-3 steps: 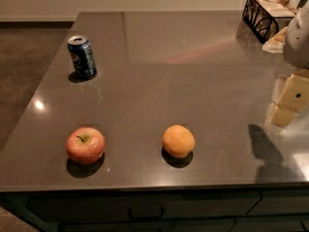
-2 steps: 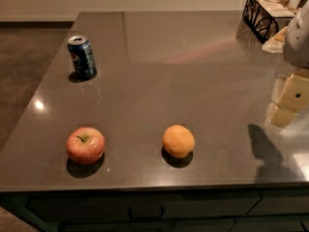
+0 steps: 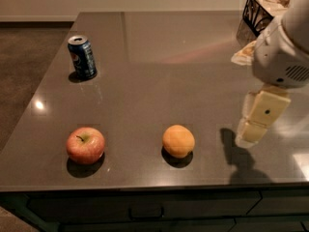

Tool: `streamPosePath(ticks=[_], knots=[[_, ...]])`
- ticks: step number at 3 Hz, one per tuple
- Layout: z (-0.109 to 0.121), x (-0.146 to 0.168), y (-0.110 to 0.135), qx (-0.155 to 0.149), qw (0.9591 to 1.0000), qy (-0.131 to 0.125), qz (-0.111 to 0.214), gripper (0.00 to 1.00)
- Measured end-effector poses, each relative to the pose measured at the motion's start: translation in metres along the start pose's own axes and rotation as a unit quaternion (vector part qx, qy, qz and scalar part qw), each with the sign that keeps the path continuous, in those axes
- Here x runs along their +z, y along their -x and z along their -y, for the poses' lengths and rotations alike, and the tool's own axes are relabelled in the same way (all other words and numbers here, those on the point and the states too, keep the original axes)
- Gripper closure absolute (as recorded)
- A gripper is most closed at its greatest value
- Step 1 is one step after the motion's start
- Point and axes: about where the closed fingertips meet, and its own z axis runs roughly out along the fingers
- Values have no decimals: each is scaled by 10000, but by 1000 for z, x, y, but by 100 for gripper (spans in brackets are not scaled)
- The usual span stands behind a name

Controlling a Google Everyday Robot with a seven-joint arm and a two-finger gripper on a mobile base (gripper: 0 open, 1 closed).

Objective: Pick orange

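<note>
The orange is a small round yellow-orange fruit resting on the dark grey table near its front edge, about mid-width. My gripper hangs at the right side of the view, well above the tabletop, well to the right of the orange and apart from it. It casts a shadow on the table just beside it. The cream-coloured gripper points downward and holds nothing.
A red-yellow apple with a stem sits to the left of the orange near the front edge. A blue soda can stands upright at the back left. A black wire basket and a pale snack bag are at the back right.
The gripper and arm have moved slightly left, toward the orange. The orange, apple and can have not moved.
</note>
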Motion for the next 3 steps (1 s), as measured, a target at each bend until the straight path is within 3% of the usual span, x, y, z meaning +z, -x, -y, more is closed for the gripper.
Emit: streamPosePath(ticks=[2,3], knots=[[-32,53,68,-573,9973,373,263,0],[-41,80,78,-790,9953,524,174,0]])
